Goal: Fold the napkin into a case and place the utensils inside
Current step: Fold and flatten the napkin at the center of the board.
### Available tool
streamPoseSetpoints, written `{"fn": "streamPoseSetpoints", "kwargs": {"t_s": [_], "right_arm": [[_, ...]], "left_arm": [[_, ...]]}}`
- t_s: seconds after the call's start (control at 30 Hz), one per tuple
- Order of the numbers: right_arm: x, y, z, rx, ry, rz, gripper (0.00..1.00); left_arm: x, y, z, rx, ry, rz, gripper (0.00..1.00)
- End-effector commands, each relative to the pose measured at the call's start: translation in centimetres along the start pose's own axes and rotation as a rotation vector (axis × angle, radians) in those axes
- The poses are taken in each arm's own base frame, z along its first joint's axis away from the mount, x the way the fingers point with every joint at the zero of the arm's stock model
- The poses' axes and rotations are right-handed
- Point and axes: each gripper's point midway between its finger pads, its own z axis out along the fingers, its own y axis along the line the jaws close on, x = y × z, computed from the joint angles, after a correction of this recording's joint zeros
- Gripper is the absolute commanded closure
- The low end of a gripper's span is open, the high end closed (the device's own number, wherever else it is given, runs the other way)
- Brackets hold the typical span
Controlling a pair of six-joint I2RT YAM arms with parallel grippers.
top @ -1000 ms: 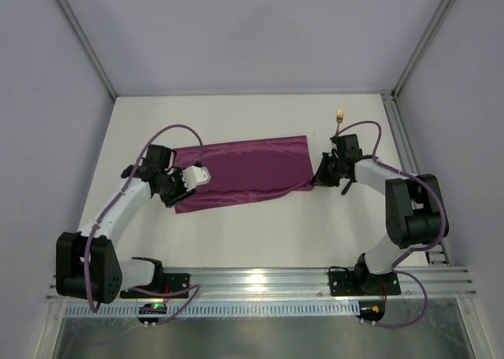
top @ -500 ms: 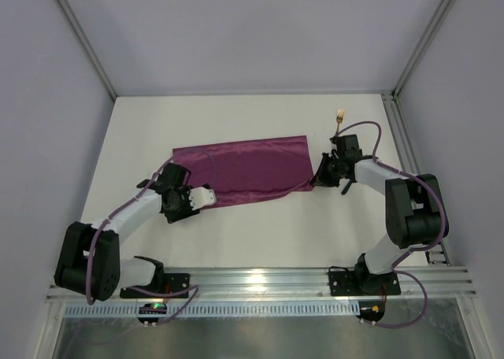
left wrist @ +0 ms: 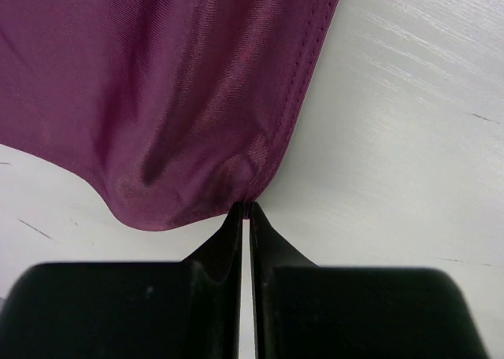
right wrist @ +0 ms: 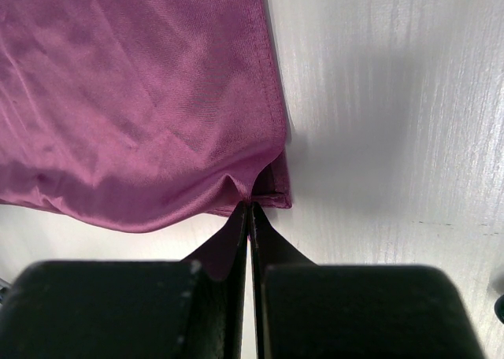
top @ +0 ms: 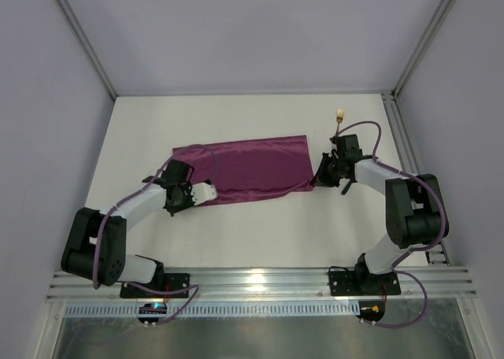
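The magenta-purple napkin (top: 252,166) lies as a wide folded band across the middle of the white table. My left gripper (top: 211,194) is shut on the napkin's near left corner; in the left wrist view its tips (left wrist: 245,207) pinch the puckered hem of the napkin (left wrist: 157,75). My right gripper (top: 316,179) is shut on the near right corner; in the right wrist view its tips (right wrist: 250,204) pinch the napkin (right wrist: 142,99) beside a small turned-under flap. The gold fork (top: 339,116) lies beyond the right wrist, its handle hidden. The knife's dark handle shows beside the right gripper.
The white table (top: 260,233) is bounded by grey walls and a metal frame rail (top: 398,131) along the right side. Both arm bases sit on the rail at the near edge (top: 260,279).
My left gripper has come down and closed on the napkin's near left corner. The right arm has held still on its corner.
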Motion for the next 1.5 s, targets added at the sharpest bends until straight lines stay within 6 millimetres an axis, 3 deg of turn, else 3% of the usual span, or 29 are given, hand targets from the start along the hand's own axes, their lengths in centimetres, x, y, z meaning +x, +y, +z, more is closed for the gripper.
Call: {"fn": "streamPoseSetpoints", "kwargs": {"t_s": [0.0, 0.27, 0.47, 0.63, 0.73, 0.77, 0.83, 0.87, 0.9, 0.93, 0.97, 1.0, 1.03, 1.1, 1.13, 1.17, 1.27, 1.47], "right_arm": [[-1.4, 1.0, -0.9, -0.027, -0.048, -0.036, 0.96], [-1.8, 1.5, -1.6, -0.038, -0.059, -0.046, 0.96], [-2.6, 2.7, -2.7, -0.066, -0.079, -0.063, 0.96], [-3.6, 3.6, -3.3, -0.084, -0.094, -0.073, 0.96], [-5.5, 4.9, -3.4, -0.115, -0.116, -0.065, 0.96], [-7.5, 6.3, -4.0, -0.142, -0.152, -0.075, 0.96], [-9.5, 7.3, -3.2, -0.161, -0.161, -0.054, 0.96], [-12.4, 9.1, -4.1, -0.188, -0.218, -0.070, 0.96], [-13.3, 8.7, -2.7, -0.167, -0.197, -0.050, 0.96], [-14.4, 9.2, -2.4, -0.165, -0.202, -0.044, 0.96], [-17.3, 10.9, -3.5, -0.189, -0.258, -0.063, 0.96], [-18.0, 10.6, -2.1, -0.168, -0.242, -0.045, 0.96], [-20.3, 12.0, -3.1, -0.195, -0.289, -0.050, 0.96], [-21.9, 12.9, -3.1, -0.211, -0.314, -0.045, 0.96], [-22.5, 12.9, -2.4, -0.211, -0.312, -0.039, 0.96], [-24.0, 13.9, -3.3, -0.232, -0.351, -0.048, 0.96], [-25.5, 14.8, -3.4, -0.252, -0.386, -0.062, 0.96], [-25.8, 14.5, -3.1, -0.249, -0.419, -0.092, 0.96]], "left_arm": [[-0.4, -1.2, 0.4, 0.047, -0.031, -0.026, 1.00], [-1.7, 0.0, -1.6, 0.000, -0.120, -0.099, 1.00], [-3.2, 4.3, -4.9, -0.094, -0.262, -0.271, 1.00], [-3.4, 6.4, -5.7, -0.144, -0.262, -0.314, 1.00], [-3.6, 9.4, -6.2, -0.217, -0.274, -0.352, 1.00], [-4.2, 11.3, -7.0, -0.256, -0.293, -0.369, 1.00], [-4.5, 14.2, -7.7, -0.311, -0.306, -0.408, 1.00], [-4.6, 15.2, -6.9, -0.304, -0.292, -0.447, 1.00], [-5.5, 18.1, -8.6, -0.360, -0.325, -0.463, 1.00], [-5.6, 19.7, -9.0, -0.387, -0.333, -0.492, 1.00], [-6.1, 22.1, -9.6, -0.425, -0.345, -0.529, 1.00], [-6.2, 23.3, -10.1, -0.450, -0.353, -0.547, 1.00], [-6.3, 24.7, -10.6, -0.480, -0.365, -0.563, 1.00], [-6.5, 26.7, -10.6, -0.507, -0.375, -0.592, 1.00], [-6.9, 28.3, -12.0, -0.545, -0.400, -0.596, 1.00], [-6.9, 29.0, -12.2, -0.556, -0.403, -0.603, 1.00], [-7.3, 30.4, -12.3, -0.570, -0.409, -0.606, 1.00], [-7.3, 30.2, -11.5, -0.560, -0.411, -0.605, 1.00]]}}
